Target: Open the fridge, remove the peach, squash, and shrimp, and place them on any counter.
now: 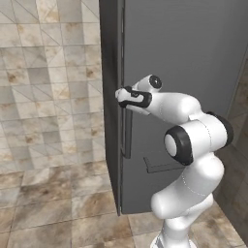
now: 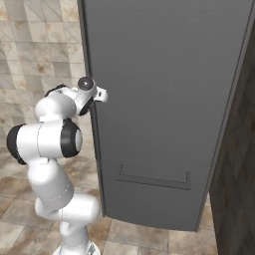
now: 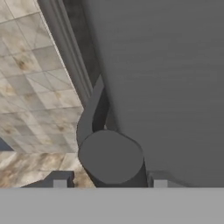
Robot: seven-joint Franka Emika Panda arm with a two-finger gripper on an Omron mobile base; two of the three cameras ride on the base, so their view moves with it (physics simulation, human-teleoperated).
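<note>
So right now I'm parked in front of the fridge [image 2: 169,99], and it's a big plain slab of dark grey, tall enough to run off the top of both base views, with its door flat and closed. Low on the front I can see a horizontal bar handle standing out from the panel. The long bar handle [image 1: 128,131] runs vertically along the door's left edge, same dark grey as the rest, and it ends a bit above that lower handle. My gripper [image 3: 109,183] is up at the handle, about mid-height on the door, with the arm bent in from the side. In the hand view the round end of the bar sits right between my two fingertips [image 3: 60,180], one on each side of it, jaws spread either side, and I can't tell if the pads are actually touching the bar. Behind it all is beige and brown tiled wall [image 1: 48,72] and tiled floor [image 1: 58,203].
</note>
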